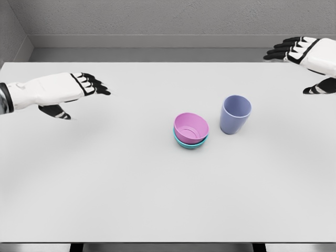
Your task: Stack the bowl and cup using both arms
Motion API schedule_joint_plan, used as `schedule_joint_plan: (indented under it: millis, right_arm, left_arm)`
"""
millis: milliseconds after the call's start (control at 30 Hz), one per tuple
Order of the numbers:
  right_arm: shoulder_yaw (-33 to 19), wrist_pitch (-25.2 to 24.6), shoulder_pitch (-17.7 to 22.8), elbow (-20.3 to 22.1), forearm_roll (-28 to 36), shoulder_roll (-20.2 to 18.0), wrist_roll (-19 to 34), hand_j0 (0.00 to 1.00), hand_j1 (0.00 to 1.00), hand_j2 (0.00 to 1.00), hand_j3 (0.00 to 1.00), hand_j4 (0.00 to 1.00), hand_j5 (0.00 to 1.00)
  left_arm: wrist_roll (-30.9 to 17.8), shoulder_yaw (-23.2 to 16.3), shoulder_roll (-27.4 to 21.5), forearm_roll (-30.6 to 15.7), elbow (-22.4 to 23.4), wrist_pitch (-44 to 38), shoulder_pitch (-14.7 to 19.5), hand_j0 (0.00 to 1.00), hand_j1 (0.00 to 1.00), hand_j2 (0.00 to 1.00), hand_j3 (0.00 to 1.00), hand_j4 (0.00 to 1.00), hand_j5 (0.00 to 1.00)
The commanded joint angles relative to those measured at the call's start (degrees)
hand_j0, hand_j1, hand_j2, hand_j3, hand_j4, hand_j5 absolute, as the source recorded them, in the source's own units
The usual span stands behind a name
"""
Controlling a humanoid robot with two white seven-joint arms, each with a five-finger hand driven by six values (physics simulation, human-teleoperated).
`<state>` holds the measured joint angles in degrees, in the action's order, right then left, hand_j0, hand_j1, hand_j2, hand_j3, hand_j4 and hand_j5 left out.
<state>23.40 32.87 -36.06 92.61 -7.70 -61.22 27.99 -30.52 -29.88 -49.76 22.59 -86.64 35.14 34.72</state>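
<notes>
Reading from the left, my left hand (79, 86) hovers open, well left of the pink bowl (191, 127), which is nested in a teal bowl (190, 142). Just right stands the cup (235, 114), upright; my open right hand (307, 58) looks nearer it.

The teal bowl (190, 143) is mostly hidden by the pink bowl (191, 127) nested in it; only a thin rim is seen. The left arm is cut off at the left edge, the right arm at the right edge behind the right hand (307, 56). The bench (105, 184) is cropped at both sides.
</notes>
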Motion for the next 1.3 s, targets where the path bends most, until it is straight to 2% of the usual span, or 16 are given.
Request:
schedule_joint_plan:
  millis: [0, 67, 133, 233, 333, 467, 600, 1033, 1267]
  right_arm:
    - [13.1, -1.5, -0.5, -4.7, -0.1, 3.3, 3.6, 1.0, 1.0, 1.0, 1.0, 1.0, 1.0]
    - [16.0, -4.9, -2.1, -4.8, -0.1, 3.7, 3.6, 1.0, 1.0, 1.0, 1.0, 1.0, 1.0]
    - [16.6, -6.7, -2.3, -4.8, -0.1, 3.7, 3.6, 1.0, 1.0, 1.0, 1.0, 1.0, 1.0]
    - [17.6, -6.7, -3.2, -4.6, -0.1, 3.7, 3.6, 1.0, 1.0, 1.0, 1.0, 1.0, 1.0]
    - [19.0, -6.7, -5.9, -4.7, -0.1, 4.5, 3.5, 1.0, 1.0, 1.0, 1.0, 1.0, 1.0]
    - [20.7, -6.8, -8.2, -5.2, -0.1, 7.1, 3.6, 1.0, 1.0, 1.0, 1.0, 1.0, 1.0]
    - [26.3, -6.7, -12.3, -9.7, -0.1, 10.1, 3.5, 1.0, 1.0, 1.0, 1.0, 1.0, 1.0]
    - [28.2, -6.6, -12.7, -12.7, -0.1, 11.2, 3.5, 1.0, 1.0, 1.0, 1.0, 1.0, 1.0]
    - [30.2, -6.6, -14.5, -14.7, -0.1, 13.0, 3.5, 1.0, 1.0, 1.0, 1.0, 1.0, 1.0]
  left_arm:
    - [0.0, 0.8, -0.9, -0.2, 0.2, -0.1, -0.1, 1.0, 1.0, 1.0, 1.0, 1.0, 1.0]
    - [0.0, 0.9, -0.8, -0.5, 2.1, -0.1, -0.2, 1.0, 1.0, 1.0, 1.0, 1.0, 1.0]
    - [-0.1, 1.1, -0.5, -0.3, 3.1, -0.1, -0.1, 1.0, 1.0, 1.0, 1.0, 1.0, 1.0]
    - [-0.1, 1.0, -0.6, -0.2, 3.6, -0.1, 0.0, 1.0, 1.0, 1.0, 1.0, 1.0, 1.0]
    - [-0.2, 1.0, -0.5, -0.2, 3.6, -0.1, 0.0, 1.0, 1.0, 1.0, 1.0, 1.0, 1.0]
    - [-0.2, 1.0, -0.4, -0.2, 3.7, -0.1, 0.0, 1.0, 1.0, 1.0, 1.0, 1.0, 1.0]
    - [-0.2, 0.9, -0.3, -0.2, 3.7, -0.1, -0.1, 1.0, 1.0, 1.0, 1.0, 1.0, 1.0]
    - [-0.3, 0.9, -0.3, -0.2, 3.6, -0.1, -0.1, 1.0, 1.0, 1.0, 1.0, 1.0, 1.0]
    - [-0.6, 1.0, -0.3, 0.4, 3.7, -0.1, -0.2, 1.0, 1.0, 1.0, 1.0, 1.0, 1.0]
